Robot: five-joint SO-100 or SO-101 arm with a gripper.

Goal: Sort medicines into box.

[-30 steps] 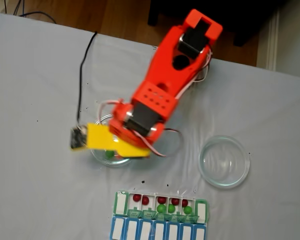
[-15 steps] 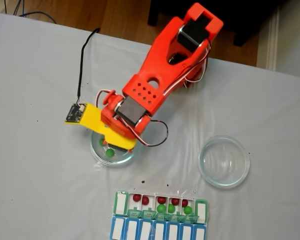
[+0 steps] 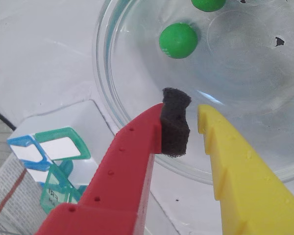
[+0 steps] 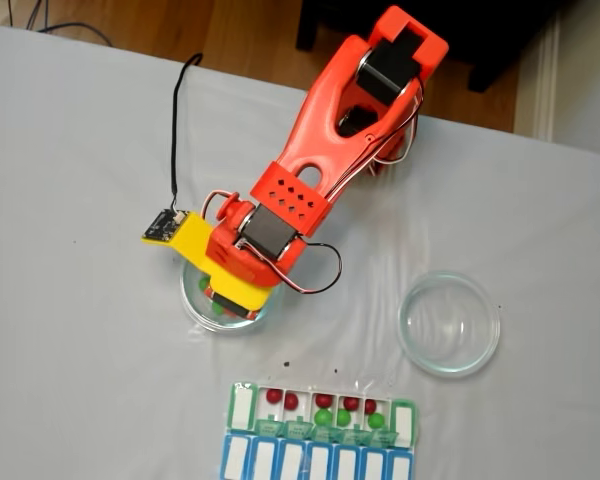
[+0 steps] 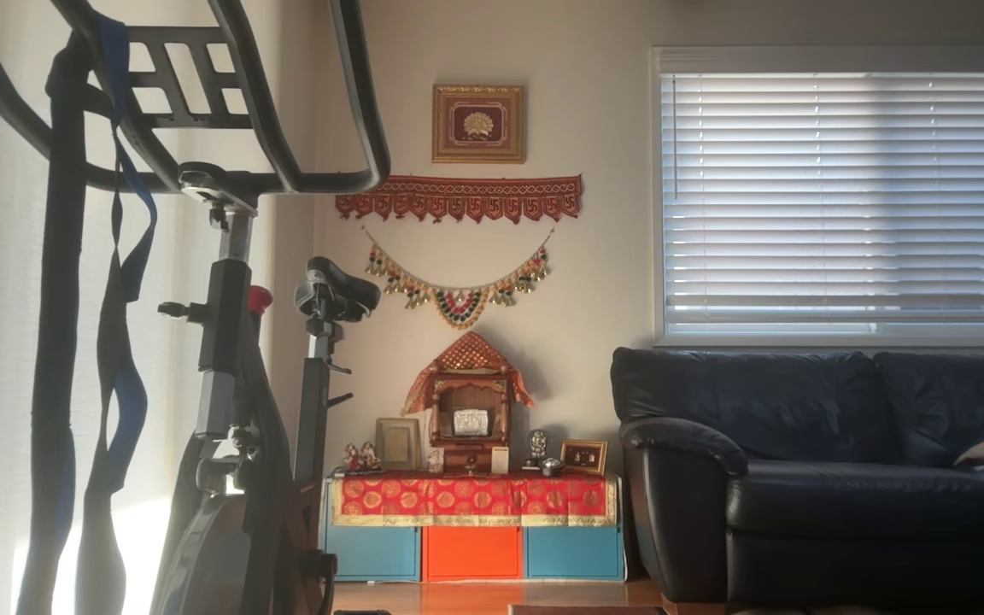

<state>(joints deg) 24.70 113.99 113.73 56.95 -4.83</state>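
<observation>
Two green medicines [image 3: 178, 40] lie in a clear glass dish [image 3: 108, 83] in the wrist view. My gripper [image 3: 192, 111] hovers over the dish's near rim. Its red finger carries a black foam pad [image 3: 175, 122], and only a sliver of gap separates that from the yellow finger [image 3: 225, 161]; nothing is between them. In the fixed view the gripper [image 4: 232, 298] covers that dish [image 4: 192, 298]. The box [image 4: 238, 408] lies below it, holding several red medicines [image 4: 273, 395] and three green ones [image 4: 323, 416]. Its green lids [image 3: 63, 144] show at the wrist view's lower left.
An empty glass dish [image 4: 448, 322] stands to the right of the arm. A blue-and-white organizer row [image 4: 315, 462] adjoins the box at the table's near edge. A black cable [image 4: 175, 130] runs from the wrist camera toward the back. White cloth covers the table.
The wrist has turned and shifted over the left dish. The camera board swung up and to the right, and the yellow finger now lies across the dish's middle.
</observation>
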